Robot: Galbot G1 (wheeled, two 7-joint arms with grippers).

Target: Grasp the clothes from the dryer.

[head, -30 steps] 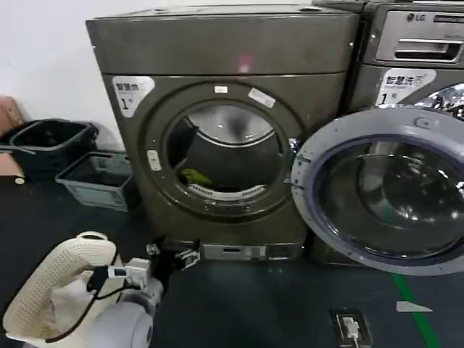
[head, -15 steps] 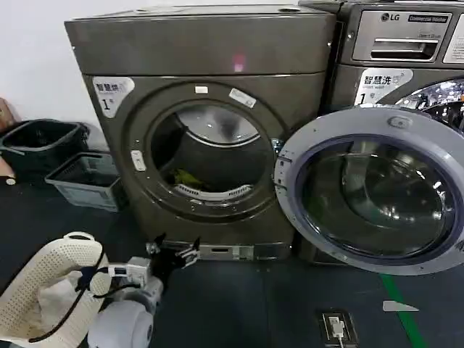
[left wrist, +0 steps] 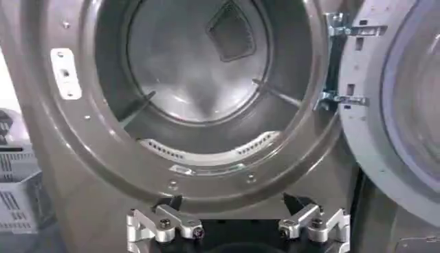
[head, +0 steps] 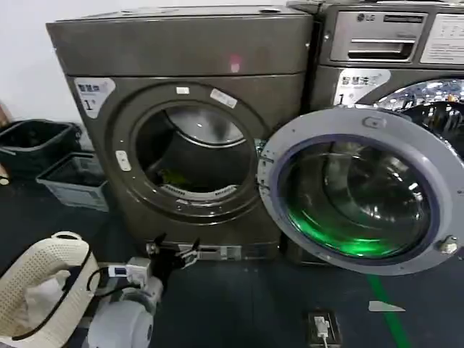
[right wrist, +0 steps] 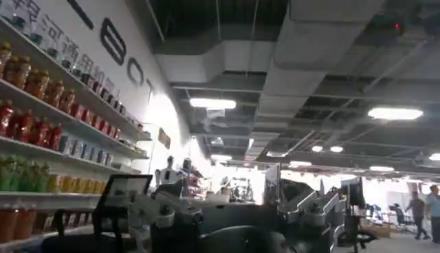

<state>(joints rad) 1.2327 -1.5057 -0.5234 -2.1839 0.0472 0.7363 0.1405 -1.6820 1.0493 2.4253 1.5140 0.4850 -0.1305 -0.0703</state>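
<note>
The dryer is the bronze-grey machine ahead with a pink light and a "1" sticker. Its round door is swung open to the right. Low inside the drum, at its left, lies the small yellow-green clothes. My left gripper hangs low in front of the dryer's base, below the drum mouth, open and holding nothing. In the left wrist view the left gripper spreads its fingers under the drum rim. My right gripper points up toward a ceiling and shelves, away from the dryer, open and holding nothing.
An LG machine stands right of the dryer, behind the open door. A black bin and a grey crate sit on the floor at left. A cream mesh laundry basket is bottom left. A floor socket lies ahead.
In the head view the dryer, its door and the bins have slid left. A green glow now shows in the door glass. My left gripper stays low before the dryer's base.
</note>
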